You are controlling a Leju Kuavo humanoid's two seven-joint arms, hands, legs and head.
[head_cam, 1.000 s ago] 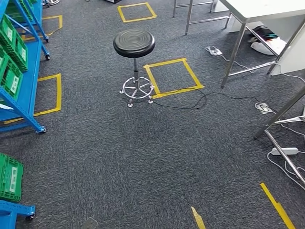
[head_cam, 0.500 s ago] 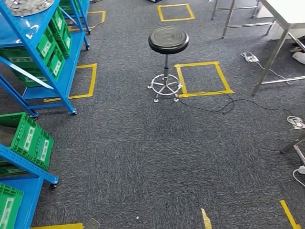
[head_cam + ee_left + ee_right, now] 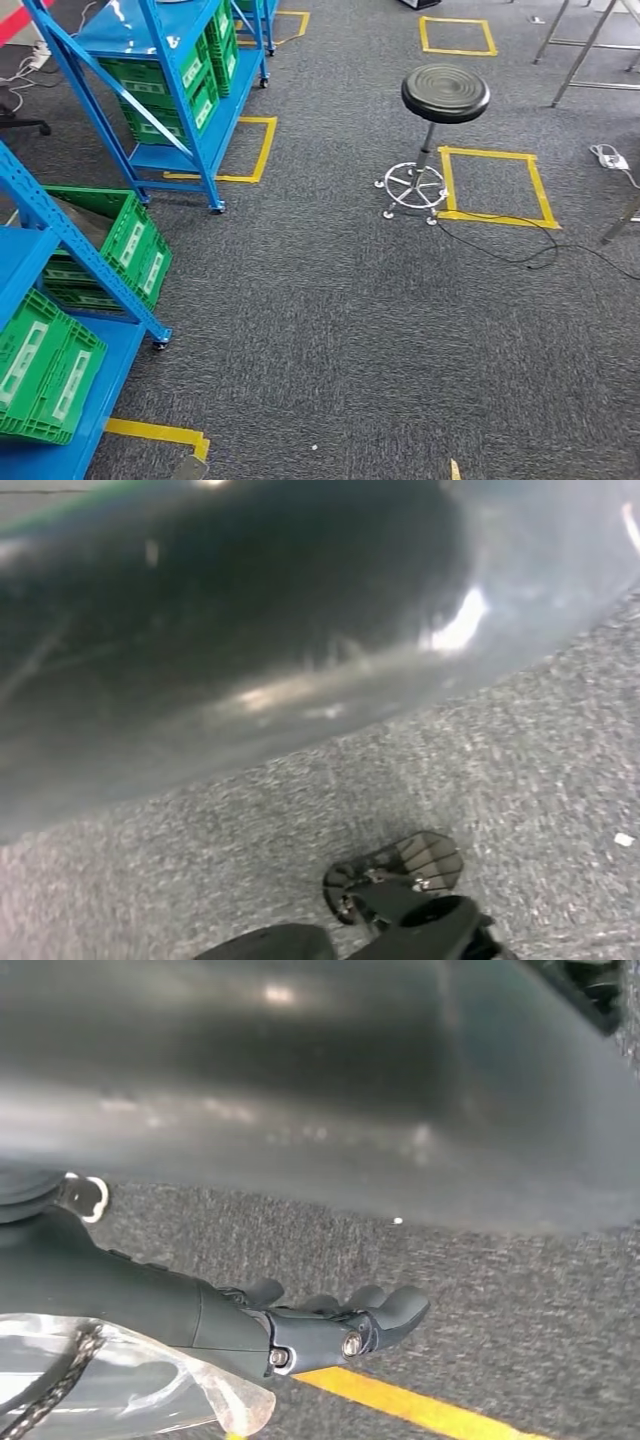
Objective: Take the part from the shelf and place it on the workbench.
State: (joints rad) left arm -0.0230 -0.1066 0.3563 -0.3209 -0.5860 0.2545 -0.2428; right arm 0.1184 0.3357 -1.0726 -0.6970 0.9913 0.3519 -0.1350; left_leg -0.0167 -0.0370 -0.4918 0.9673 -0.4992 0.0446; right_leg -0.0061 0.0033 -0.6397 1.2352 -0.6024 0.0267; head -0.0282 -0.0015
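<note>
Part itself not made out. Nearest blue shelf [image 3: 45, 235] stood at my left, green crates [image 3: 45, 365] tilted on its tiers; their white labels too small to read. My right hand [image 3: 332, 1325] hung over grey carpet [image 3: 317, 330], fingers stretched out, holding nothing. Left hand [image 3: 392, 880]: couldn't tell. Open carpet ran ahead to a black stool [image 3: 444, 95].

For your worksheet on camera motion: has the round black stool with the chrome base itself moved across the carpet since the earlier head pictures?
No. The round black stool keeps its place beside the yellow tape square; both slid right together, so the camera turned.
</note>
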